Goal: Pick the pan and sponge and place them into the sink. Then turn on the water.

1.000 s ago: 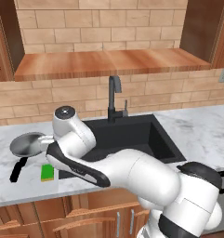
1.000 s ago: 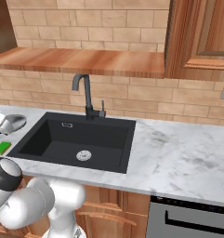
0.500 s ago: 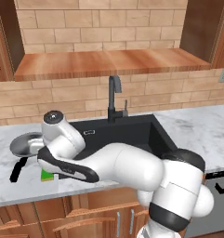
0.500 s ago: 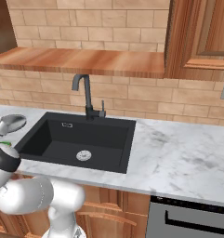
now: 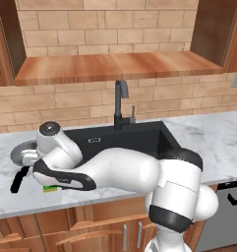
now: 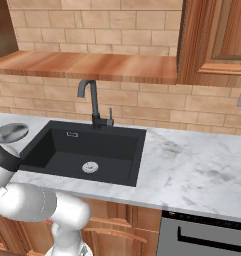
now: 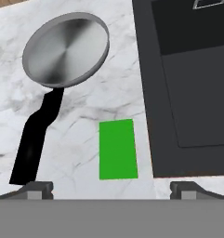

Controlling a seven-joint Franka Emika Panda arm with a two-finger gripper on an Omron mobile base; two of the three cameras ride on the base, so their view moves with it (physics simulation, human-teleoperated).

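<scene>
The silver pan [image 7: 66, 49] lies on the marble counter left of the sink, its black handle [image 7: 36, 135] pointing toward the counter's front edge. The green sponge [image 7: 117, 148] lies flat between the handle and the black sink [image 7: 187, 83]. My gripper [image 7: 111, 188] hovers over the sponge, open, with one fingertip far out on each side and nothing held. In the left base view my arm covers most of the pan [image 5: 22, 152] and sponge [image 5: 50, 189]. The dark faucet [image 6: 92, 102] stands behind the sink [image 6: 87, 150]; no water is in view.
A wooden shelf [image 5: 115, 66] hangs over the faucet. Marble counter [image 6: 192, 170] stretches right of the sink, with an appliance front [image 6: 207, 235] under it. The pan [image 6: 12, 131] sits close to the sink's left rim.
My arm has swung further left and lower over the counter beside the sink. Pan and sponge have not moved.
</scene>
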